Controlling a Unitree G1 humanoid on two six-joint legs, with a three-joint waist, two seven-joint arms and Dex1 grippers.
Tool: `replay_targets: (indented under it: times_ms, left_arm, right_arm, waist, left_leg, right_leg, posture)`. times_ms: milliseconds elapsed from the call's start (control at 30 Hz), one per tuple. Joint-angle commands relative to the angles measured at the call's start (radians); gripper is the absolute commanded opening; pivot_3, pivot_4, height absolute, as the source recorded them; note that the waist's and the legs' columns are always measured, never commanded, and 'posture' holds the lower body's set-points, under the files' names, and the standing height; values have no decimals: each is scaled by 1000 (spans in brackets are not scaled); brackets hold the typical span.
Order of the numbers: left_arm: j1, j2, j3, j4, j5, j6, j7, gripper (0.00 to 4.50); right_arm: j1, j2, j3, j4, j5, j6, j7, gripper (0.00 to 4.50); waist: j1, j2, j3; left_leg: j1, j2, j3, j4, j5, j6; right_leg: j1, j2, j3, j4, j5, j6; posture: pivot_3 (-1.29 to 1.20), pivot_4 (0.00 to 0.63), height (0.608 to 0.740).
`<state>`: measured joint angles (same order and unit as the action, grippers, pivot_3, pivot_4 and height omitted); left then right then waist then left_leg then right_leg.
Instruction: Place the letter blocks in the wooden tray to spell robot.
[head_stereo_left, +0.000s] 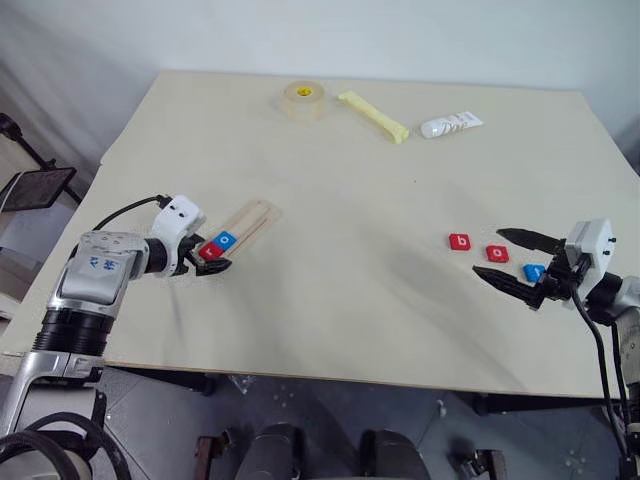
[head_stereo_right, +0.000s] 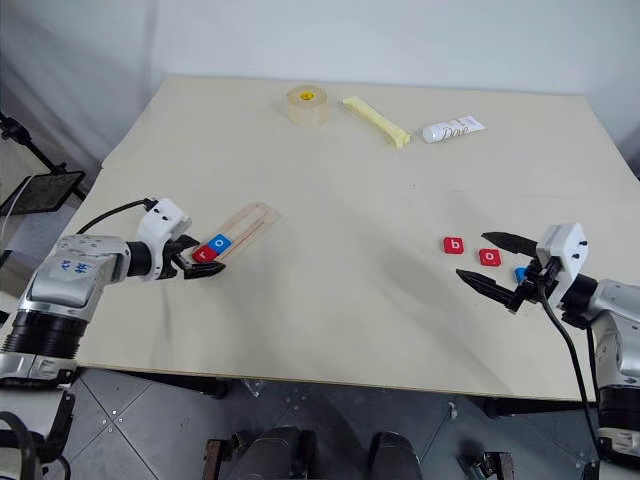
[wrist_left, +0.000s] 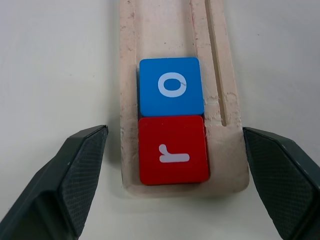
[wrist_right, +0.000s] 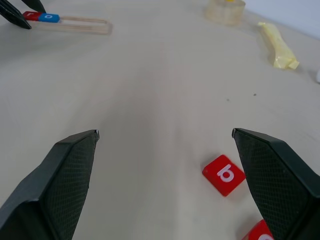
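Observation:
The wooden tray (head_stereo_left: 252, 217) lies slanted on the table's left half. Its near end holds a red letter block "r" (wrist_left: 172, 155), with a blue "o" (wrist_left: 171, 86) touching it just beyond. My left gripper (head_stereo_left: 212, 256) is open at that near end, one finger on either side of the tray and nothing between them but the tray's end and the red "r" on it. On the right lie a red "b" (head_stereo_left: 459, 241), a red "o" (head_stereo_left: 497, 253) and a blue block (head_stereo_left: 534, 271) partly hidden by my fingers, so its letter is unreadable. My right gripper (head_stereo_right: 474, 257) hovers open just by these three.
Along the table's far edge stand a roll of tape (head_stereo_left: 304, 100), a pale yellow stick (head_stereo_left: 373, 116) and a white tube (head_stereo_left: 451, 124). Bare tabletop (head_stereo_left: 350, 250) stretches between the tray and the loose blocks. A black stand (head_stereo_left: 35, 188) sits off the table's left edge.

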<state>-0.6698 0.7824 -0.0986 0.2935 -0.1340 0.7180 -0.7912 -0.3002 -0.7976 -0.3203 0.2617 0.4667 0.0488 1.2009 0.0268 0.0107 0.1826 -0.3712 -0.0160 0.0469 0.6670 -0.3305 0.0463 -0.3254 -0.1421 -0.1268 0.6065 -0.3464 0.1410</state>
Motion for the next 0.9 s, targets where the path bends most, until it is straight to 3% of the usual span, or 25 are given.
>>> replay_targets:
  times_ms: [33,100,233,567,900]
  left_arm:
    - [9,-19,-47,47,38,22,-7,4500]
    - [0,-30,-63,77,63,24,3,4500]
    - [-6,-42,-71,93,71,16,-9,3419]
    - [-44,-48,-103,18,111,-64,-67,3399]
    - [-239,-179,-248,-83,186,-111,-135,3399]
  right_arm:
    - [-13,-10,-5,-2,1,-1,-5,4472]
    - [-25,-9,0,7,-5,-2,-6,4472]
    - [-35,-10,4,15,-11,-2,-8,4500]
    - [-25,-14,-7,7,-11,-3,-18,4500]
    - [105,13,-58,-115,21,7,-89,4500]
  waist:
    - [0,0,0]
    - [1,1,0]
    - [1,4,-2]
    - [3,4,-2]
    - [20,-2,1]
  left_leg:
    - [0,0,0,0,0,0]
    - [0,-1,0,0,0,0]
    - [1,-3,0,0,1,2]
    - [1,-5,-1,0,2,2]
    - [-14,-7,-8,2,3,4]
  right_leg:
    - [0,0,0,0,0,0]
    - [0,0,0,0,0,0]
    - [1,-3,0,1,0,0]
    - [1,-5,0,2,0,0]
    - [-9,-5,-5,1,0,1]
  posture:
    - [0,150,740]
    - [0,150,740]
    - [0,150,740]
    - [0,150,740]
    - [0,150,740]
